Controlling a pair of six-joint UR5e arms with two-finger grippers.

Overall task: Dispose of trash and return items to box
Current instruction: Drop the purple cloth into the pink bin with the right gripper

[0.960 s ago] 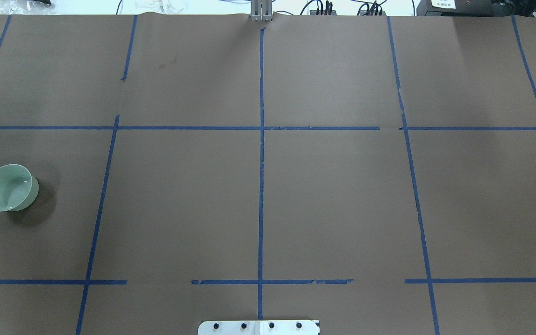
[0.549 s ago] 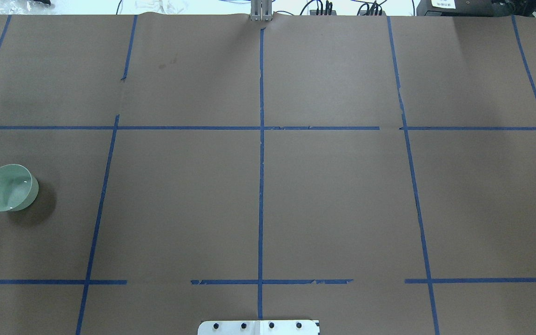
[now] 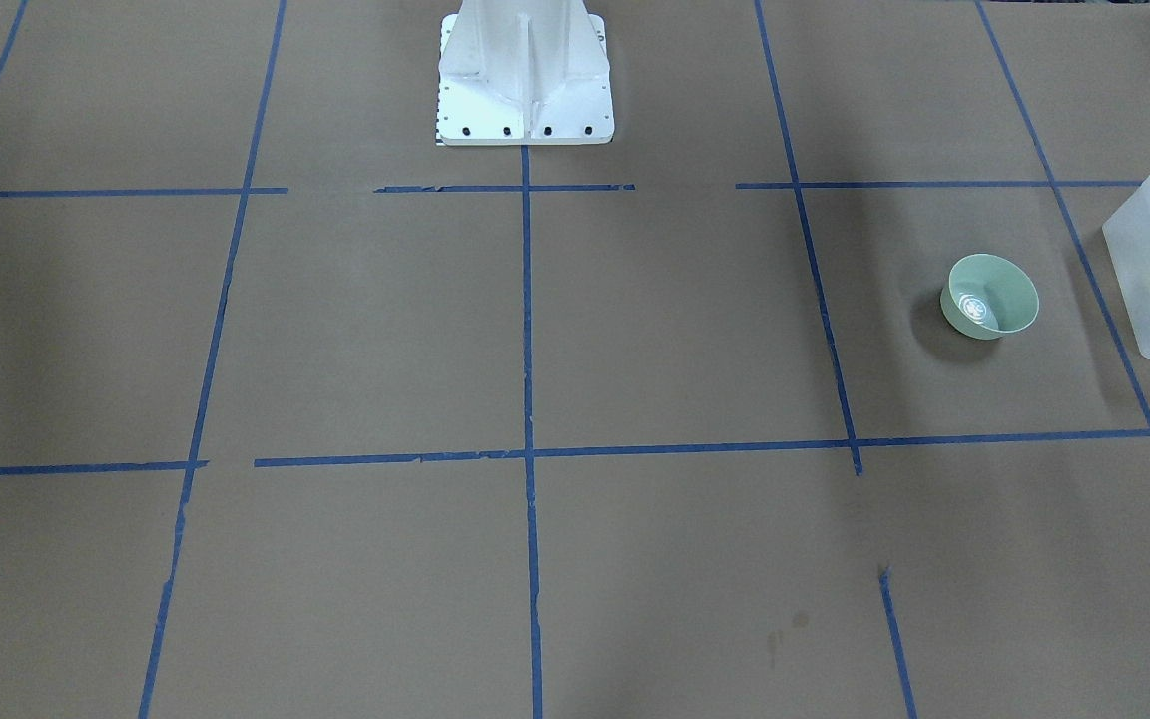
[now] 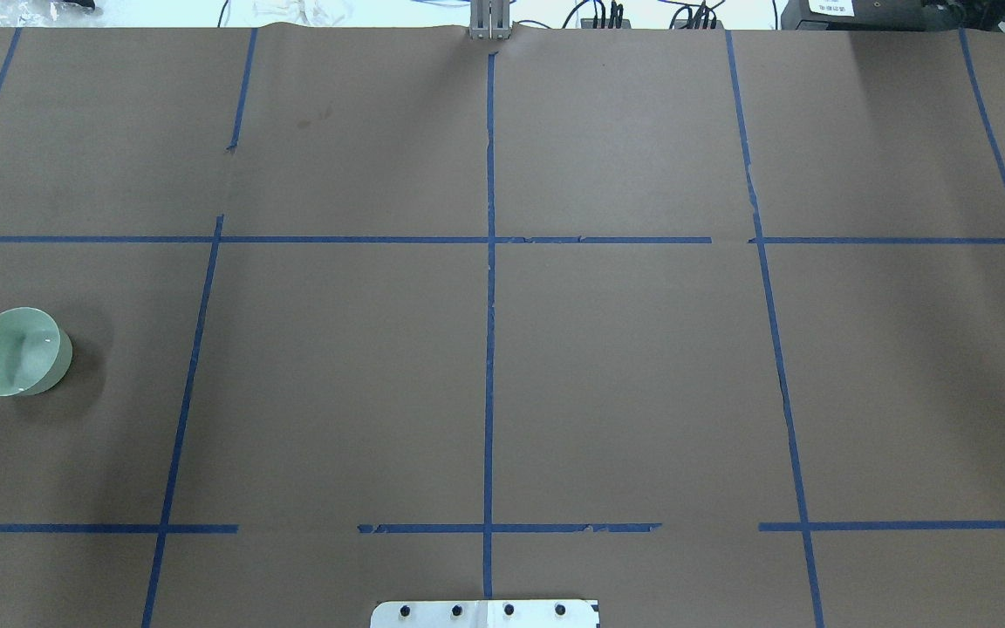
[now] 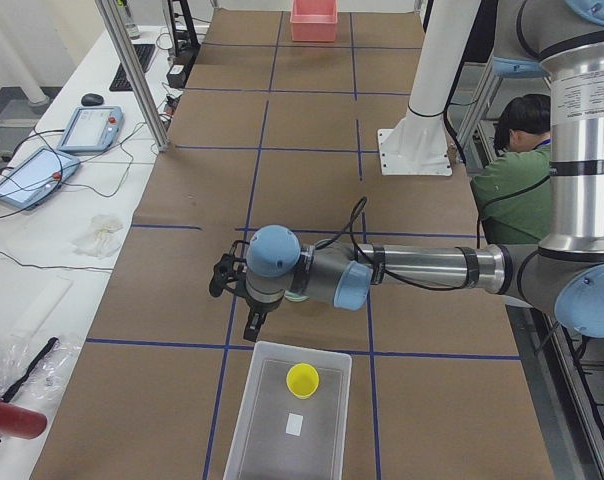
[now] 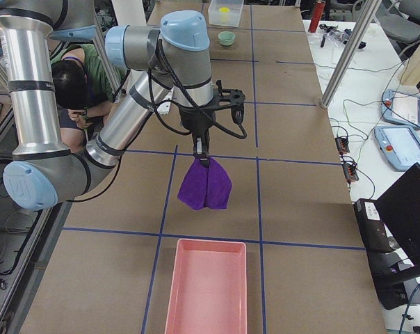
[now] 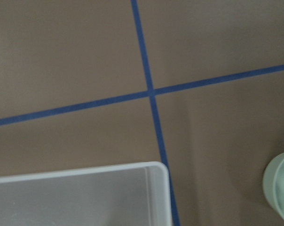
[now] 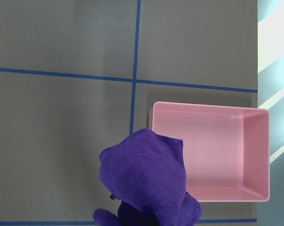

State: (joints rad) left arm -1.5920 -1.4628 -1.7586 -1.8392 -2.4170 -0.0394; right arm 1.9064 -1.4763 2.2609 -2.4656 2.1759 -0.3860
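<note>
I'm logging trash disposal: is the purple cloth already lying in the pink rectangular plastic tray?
No, the crumpled purple cloth hangs from the right claw, short of the empty pink rectangular plastic tray.

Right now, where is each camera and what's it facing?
Front-facing: across the table, facing the robot's base.
Overhead: behind the robot, looking down; base plate only.
Left end: along the table; left arm near box.
Right end: right arm, purple cloth hanging beneath.
Left wrist: down on the box corner; no fingers.
Right wrist: down on cloth and pink tray.
Shared: green bowl, front-facing and overhead.
</note>
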